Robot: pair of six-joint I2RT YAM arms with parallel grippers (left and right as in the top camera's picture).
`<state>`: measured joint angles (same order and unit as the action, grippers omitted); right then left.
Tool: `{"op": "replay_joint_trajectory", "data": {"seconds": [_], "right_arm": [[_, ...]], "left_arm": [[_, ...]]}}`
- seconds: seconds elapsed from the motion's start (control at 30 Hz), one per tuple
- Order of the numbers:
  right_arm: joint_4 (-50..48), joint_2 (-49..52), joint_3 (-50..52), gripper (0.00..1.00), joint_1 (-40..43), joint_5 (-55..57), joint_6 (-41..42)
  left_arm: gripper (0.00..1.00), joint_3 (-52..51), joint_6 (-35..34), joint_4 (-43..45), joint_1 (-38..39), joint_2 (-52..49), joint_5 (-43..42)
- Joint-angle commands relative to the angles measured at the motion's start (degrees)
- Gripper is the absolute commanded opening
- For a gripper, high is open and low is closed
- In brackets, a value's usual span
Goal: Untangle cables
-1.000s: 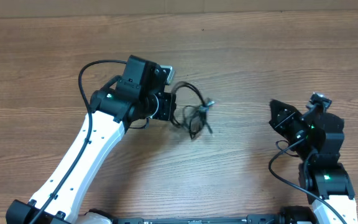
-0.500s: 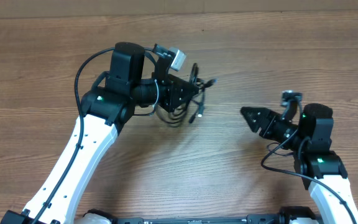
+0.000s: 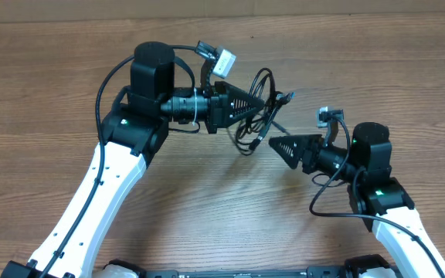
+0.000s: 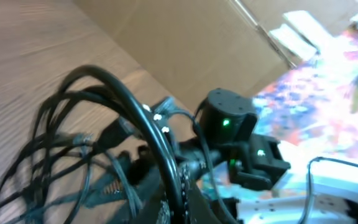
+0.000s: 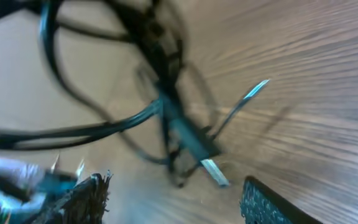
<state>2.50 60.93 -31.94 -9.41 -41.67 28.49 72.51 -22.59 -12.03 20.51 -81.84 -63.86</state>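
The cables form a tangled bundle of thin black loops, held up off the table by my left gripper, which is shut on them. In the left wrist view one thick black cable runs down between the fingers, and the other loops fan out to the left. My right gripper points left just below and to the right of the bundle, jaws open and holding nothing. In the right wrist view the cables hang just ahead of the open fingers, and a silver-tipped plug dangles between them.
A wooden table fills the overhead view. Both arms reach in from the near edge. My right arm shows behind the bundle in the left wrist view. Cardboard stands beyond the table's far edge.
My left gripper has swung right, carrying the bundle with it. My right arm has moved left toward the bundle, and its jaws have opened.
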Motion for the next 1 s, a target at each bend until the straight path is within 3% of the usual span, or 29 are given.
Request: {"op": "replay_joint_trajectory", "data": {"seconds": [0.0,0.2,0.4,0.6,0.87,0.97], "right_arm": [[-2.60,0.17,-1.05,0.68,-2.84,10.47,8.72],[-13.57,0.98,-1.05,0.68,-10.08,11.56,11.23],[-12.48,3.98,-1.05,0.67,-13.92,26.73,18.47],[-14.62,12.22,-1.05,0.62,-14.03,37.03,19.93],[-1.07,13.22,-1.05,0.62,-11.56,52.35,19.47],[2.86,13.22,-1.05,0.62,-8.33,53.44,19.50]], "left_arm": [[0.04,0.96,-5.66,4.81,0.24,1.38,-7.06],[0.04,0.96,-6.82,8.44,2.10,1.38,-7.74],[0.04,0.96,-12.33,12.15,2.19,1.40,-9.64],[0.04,0.96,-31.47,37.70,3.02,1.40,-18.43],[0.04,0.96,-55.80,73.05,-0.72,1.40,-20.26],[0.04,0.96,-60.59,78.38,-5.53,1.40,-20.41]]}}
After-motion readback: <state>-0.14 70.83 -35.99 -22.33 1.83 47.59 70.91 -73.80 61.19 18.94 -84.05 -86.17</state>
